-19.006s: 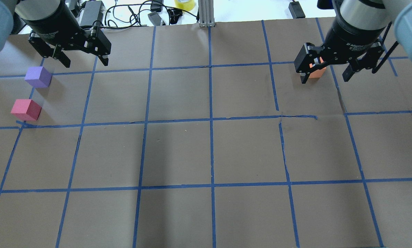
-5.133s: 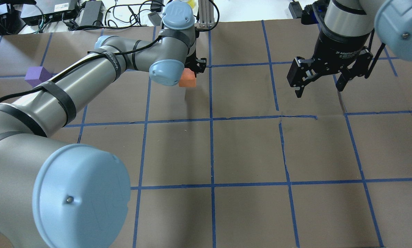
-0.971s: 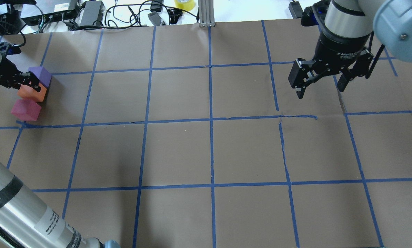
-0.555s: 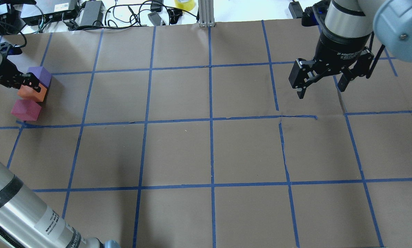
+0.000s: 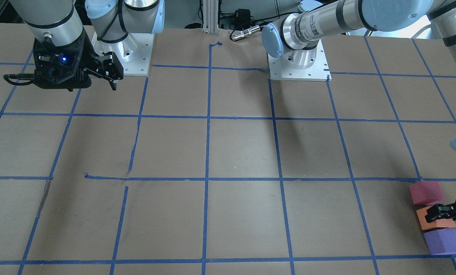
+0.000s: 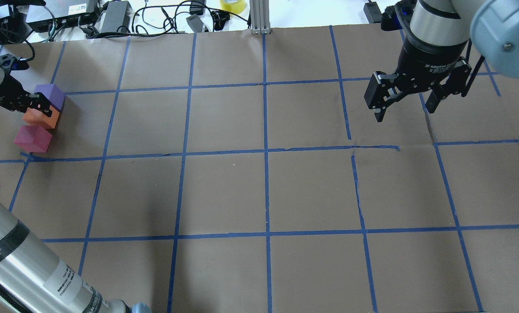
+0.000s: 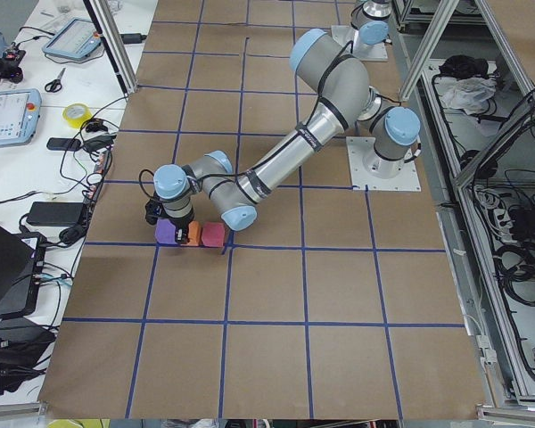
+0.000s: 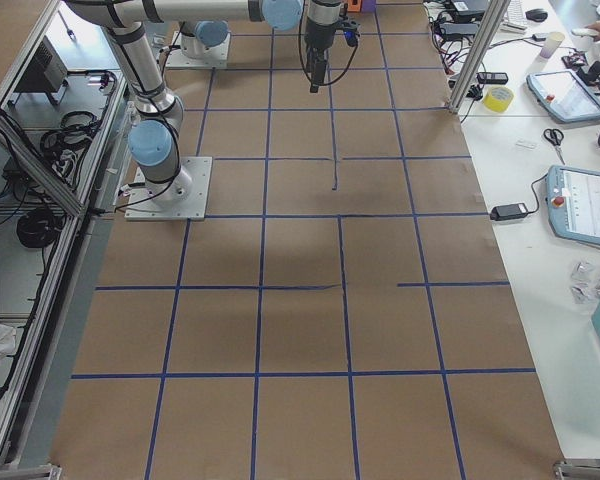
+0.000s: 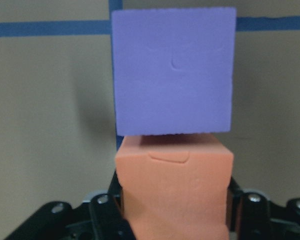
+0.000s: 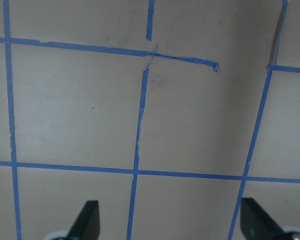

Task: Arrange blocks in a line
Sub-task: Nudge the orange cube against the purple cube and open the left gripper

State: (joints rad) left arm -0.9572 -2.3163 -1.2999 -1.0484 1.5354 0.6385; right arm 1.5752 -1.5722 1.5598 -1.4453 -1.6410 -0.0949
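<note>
Three foam blocks stand in a short row at the table's far left: purple block [image 6: 50,94], orange block [image 6: 40,118], pinkish-red block [image 6: 32,138]. The orange one touches the purple one; a small gap shows to the pinkish-red one. My left gripper [image 6: 37,108] is shut on the orange block. In the left wrist view the fingers [image 9: 115,205] hug the orange block [image 9: 174,190], with the purple block [image 9: 174,70] just beyond. The row also shows in the front view: pinkish-red block [image 5: 426,193], orange block [image 5: 430,226], purple block [image 5: 443,241]. My right gripper [image 6: 404,111] is open and empty above the far right.
Brown paper with a blue tape grid [image 6: 266,150] covers the table. Cables, power boxes and a yellow tape roll [image 6: 232,5] lie past the far edge. The left arm's long link [image 6: 20,269] crosses the near left corner.
The orange block, at the far right 19 s ago, was carried by the left gripper to between the purple and pinkish-red blocks. Over the last second hardly anything has moved.
</note>
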